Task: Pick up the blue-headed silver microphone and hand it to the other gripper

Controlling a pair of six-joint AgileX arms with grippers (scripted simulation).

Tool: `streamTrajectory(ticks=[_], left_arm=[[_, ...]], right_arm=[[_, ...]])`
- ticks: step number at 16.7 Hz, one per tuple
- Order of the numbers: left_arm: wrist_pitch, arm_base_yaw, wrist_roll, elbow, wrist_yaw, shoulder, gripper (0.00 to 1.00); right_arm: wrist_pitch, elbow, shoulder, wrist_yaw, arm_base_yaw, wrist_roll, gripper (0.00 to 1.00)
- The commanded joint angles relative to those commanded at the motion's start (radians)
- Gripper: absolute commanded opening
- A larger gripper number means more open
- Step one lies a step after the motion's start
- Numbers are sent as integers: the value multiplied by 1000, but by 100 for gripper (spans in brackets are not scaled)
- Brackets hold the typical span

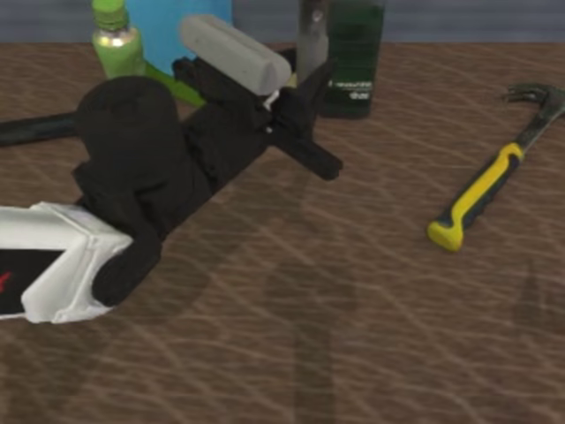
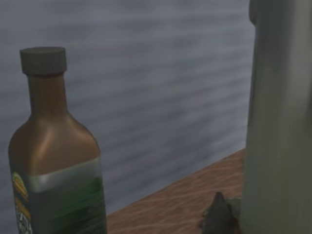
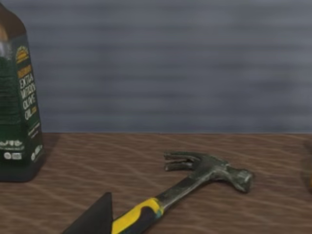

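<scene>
In the upper middle of the frame, the light, stiff, slippery microphone [image 1: 234, 51] is pinched by its silver handle in the left tool [image 1: 291, 106].

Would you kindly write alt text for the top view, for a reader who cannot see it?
The black-and-white left arm reaches across the brown wooden table towards a dark green glass bottle at the far edge, its left gripper beside a silver-grey cylindrical handle. A yellow-and-black claw hammer lies to the right; a light green bottle stands far left.
</scene>
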Motion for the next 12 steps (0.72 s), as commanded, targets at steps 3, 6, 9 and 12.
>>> streamTrajectory(ticks=[3, 6, 9, 12], left_arm=[[0, 0, 0, 0, 0, 0, 0], [0, 0, 0, 0, 0, 0, 0], [0, 0, 0, 0, 0, 0, 0], [0, 0, 0, 0, 0, 0, 0]], right_arm=[[7, 9, 12, -10, 4, 0, 100], [59, 69, 109, -83, 29, -1, 100], [151, 177, 300, -206, 72, 3, 100], [272, 319, 557, -355, 125, 12, 100]])
